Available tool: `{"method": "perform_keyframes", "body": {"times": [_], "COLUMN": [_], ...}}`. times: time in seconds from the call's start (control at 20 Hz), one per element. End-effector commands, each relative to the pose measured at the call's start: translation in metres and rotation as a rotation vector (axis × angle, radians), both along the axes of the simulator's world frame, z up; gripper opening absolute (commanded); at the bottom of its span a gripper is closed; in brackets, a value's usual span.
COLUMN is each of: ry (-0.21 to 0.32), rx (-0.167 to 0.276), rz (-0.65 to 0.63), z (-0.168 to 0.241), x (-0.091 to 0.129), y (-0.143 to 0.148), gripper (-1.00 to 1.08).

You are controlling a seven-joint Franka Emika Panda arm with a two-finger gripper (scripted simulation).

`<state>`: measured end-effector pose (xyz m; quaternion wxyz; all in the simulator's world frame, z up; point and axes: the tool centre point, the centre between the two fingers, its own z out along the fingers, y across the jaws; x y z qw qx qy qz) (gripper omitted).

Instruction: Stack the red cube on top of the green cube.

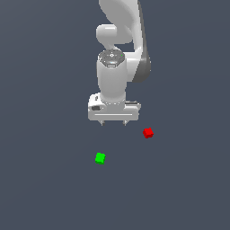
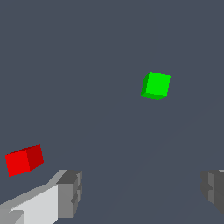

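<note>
I see the arm hanging in the upper middle of the exterior view, its gripper (image 1: 113, 122) pointing down above the dark counter (image 1: 40, 188). My fingers (image 2: 70, 192) are spread wide with nothing between them. The red cube (image 1: 148, 133) sits on the counter just right of centre in the exterior frame, a little below and right of the gripper. The green cube (image 1: 100, 158) lies lower, left of centre, well apart from the red one. Both cubes rest alone, untouched.
</note>
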<state>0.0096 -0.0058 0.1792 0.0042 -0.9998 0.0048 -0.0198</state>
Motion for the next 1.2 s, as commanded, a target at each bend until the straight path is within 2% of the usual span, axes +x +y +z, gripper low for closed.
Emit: {"method": "perform_keyframes", "body": {"times": [0.0, 0.3, 0.5, 0.85, 1.15], "ry": [0.000, 0.004, 0.012, 0.029, 0.037], "rx": [0.000, -0.001, -0.003, -0.008, -0.011], "rz": [0.000, 0.028, 0.075, 0.183, 0.228], "z": [0.000, -0.012, -0.034, -0.083, -0.105], "x": [0.000, -0.003, -0.009, -0.029, -0.039], "y": [0.000, 0.023, 0.063, 0.151, 0.188], "gripper": [1.00, 1.00, 1.00, 1.00, 1.00]}}
